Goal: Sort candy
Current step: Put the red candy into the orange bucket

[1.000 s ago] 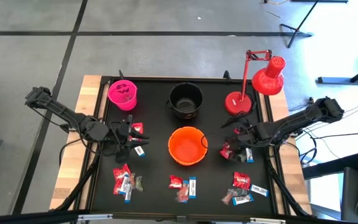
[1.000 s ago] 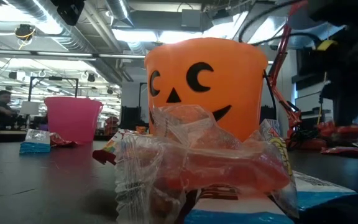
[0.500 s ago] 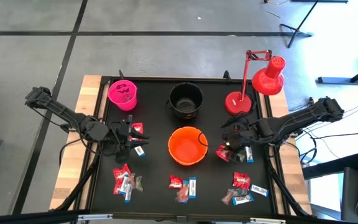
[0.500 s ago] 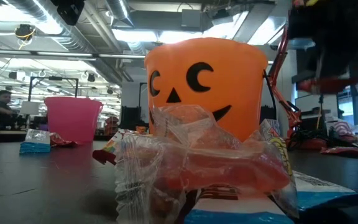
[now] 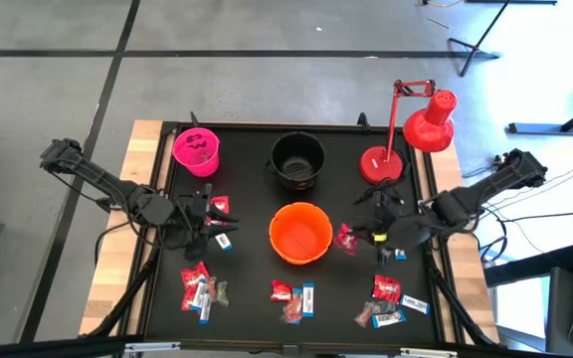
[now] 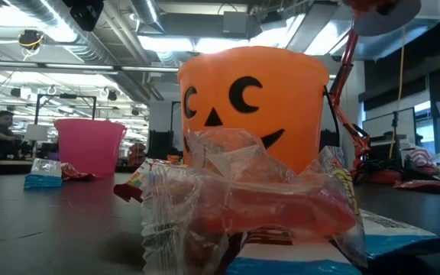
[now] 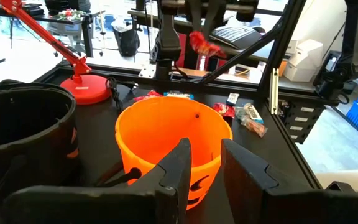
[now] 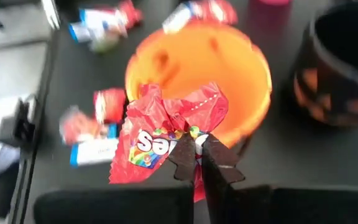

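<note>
Now the right hand pinches a red candy packet beside the orange bucket.

A lab or workshop: exposed ceiling ducts, strip lights, equipment stands on a concrete floor, a worktop.

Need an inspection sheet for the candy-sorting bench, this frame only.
Surface: black table top, wooden edges.
Job's things: candy in piles along the near edge and beside both arms; red packet lifted beside the orange bucket.
Clutter: pink bucket, black bucket, red desk lamp.
Grippers: right gripper shut on the red packet; left gripper waits near the left pile.
Cables: some run off the table's right side.
Surroundings: person far behind.
</note>
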Controlling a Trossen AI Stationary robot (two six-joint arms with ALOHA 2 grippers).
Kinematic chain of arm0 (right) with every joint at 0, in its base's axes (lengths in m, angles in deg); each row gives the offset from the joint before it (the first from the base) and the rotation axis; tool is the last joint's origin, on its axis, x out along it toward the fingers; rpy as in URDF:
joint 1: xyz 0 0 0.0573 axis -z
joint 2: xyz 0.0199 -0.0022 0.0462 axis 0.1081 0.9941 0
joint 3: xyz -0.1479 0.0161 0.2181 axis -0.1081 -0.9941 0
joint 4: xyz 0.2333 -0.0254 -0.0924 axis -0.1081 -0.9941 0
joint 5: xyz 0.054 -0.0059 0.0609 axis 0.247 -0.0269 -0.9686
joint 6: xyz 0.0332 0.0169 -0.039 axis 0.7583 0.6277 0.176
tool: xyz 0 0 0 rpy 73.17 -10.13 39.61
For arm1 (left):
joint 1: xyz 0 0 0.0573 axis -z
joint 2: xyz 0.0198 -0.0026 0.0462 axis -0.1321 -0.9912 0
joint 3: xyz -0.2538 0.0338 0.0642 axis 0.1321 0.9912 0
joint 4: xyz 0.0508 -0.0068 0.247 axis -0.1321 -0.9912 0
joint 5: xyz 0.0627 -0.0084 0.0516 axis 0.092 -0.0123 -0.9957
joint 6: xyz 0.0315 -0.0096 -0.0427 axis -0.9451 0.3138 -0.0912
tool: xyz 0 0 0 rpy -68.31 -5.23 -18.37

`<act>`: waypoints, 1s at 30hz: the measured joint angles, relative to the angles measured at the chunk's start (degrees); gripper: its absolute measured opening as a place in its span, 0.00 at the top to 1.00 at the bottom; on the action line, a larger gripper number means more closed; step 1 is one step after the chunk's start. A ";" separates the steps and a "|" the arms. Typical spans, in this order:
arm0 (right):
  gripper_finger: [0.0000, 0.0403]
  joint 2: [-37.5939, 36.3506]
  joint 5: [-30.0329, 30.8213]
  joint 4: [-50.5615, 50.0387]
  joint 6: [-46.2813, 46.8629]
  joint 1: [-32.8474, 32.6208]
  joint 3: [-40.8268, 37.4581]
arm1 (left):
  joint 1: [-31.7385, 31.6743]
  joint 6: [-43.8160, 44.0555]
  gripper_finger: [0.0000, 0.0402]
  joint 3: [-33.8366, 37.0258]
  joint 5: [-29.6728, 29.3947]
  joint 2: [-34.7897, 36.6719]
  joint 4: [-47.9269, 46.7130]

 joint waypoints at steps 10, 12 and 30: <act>0.97 2.11 6.26 16.80 -12.36 0.07 0.11 | 0.01 -0.42 0.81 0.00 -0.17 0.02 0.07; 0.97 3.18 8.18 16.91 -13.01 0.14 0.11 | -0.01 -0.42 0.81 0.00 -0.20 0.00 0.09; 0.97 15.32 8.32 18.82 -13.49 7.85 0.09 | -0.01 1.49 0.81 0.00 -4.31 0.02 0.22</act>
